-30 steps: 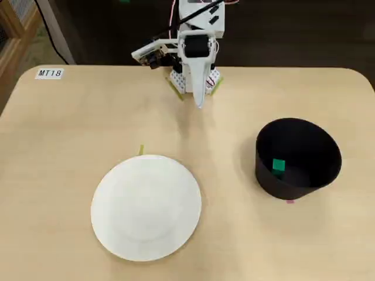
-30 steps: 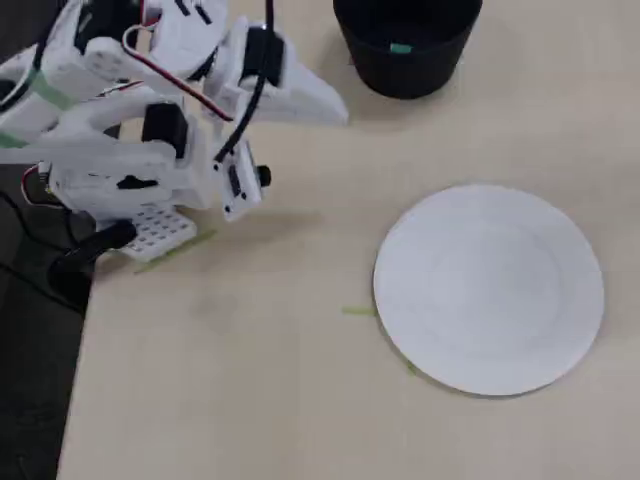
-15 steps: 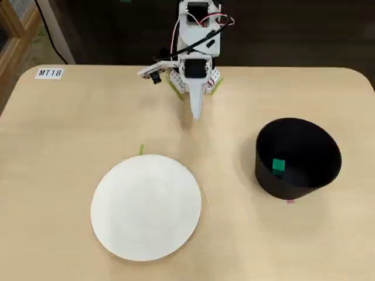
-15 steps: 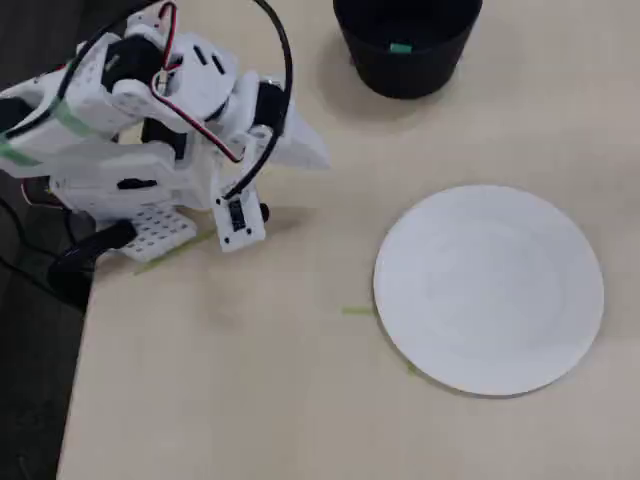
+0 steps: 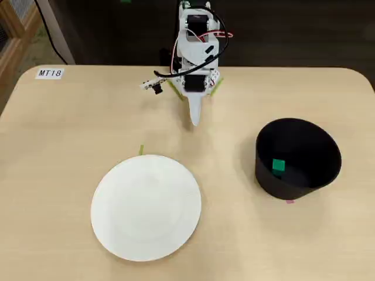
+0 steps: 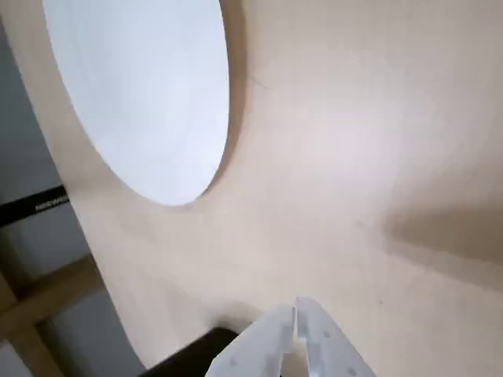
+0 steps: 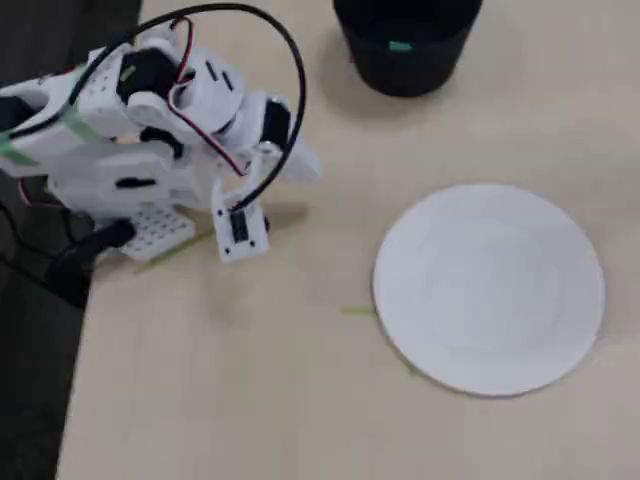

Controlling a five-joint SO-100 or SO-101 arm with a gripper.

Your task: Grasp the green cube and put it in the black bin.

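The green cube (image 5: 278, 165) lies inside the black bin (image 5: 304, 174) at the right of the table; in another fixed view the cube (image 7: 400, 46) shows in the bin (image 7: 405, 60) at the top. My gripper (image 5: 195, 119) is shut and empty, folded back near the arm's base at the far edge of the table, well away from the bin. In the wrist view the gripper (image 6: 295, 318) enters from the bottom edge with its white fingers (image 6: 259, 349) pressed together above bare tabletop. In the side fixed view the gripper (image 7: 312, 170) points toward the table's middle.
A flat white plate (image 5: 146, 206) lies at the front left of the table; it also shows in the wrist view (image 6: 141, 94) and the side fixed view (image 7: 490, 285). Thin green tape strips (image 5: 141, 150) mark the table. A label (image 5: 49, 73) sits at the far left corner.
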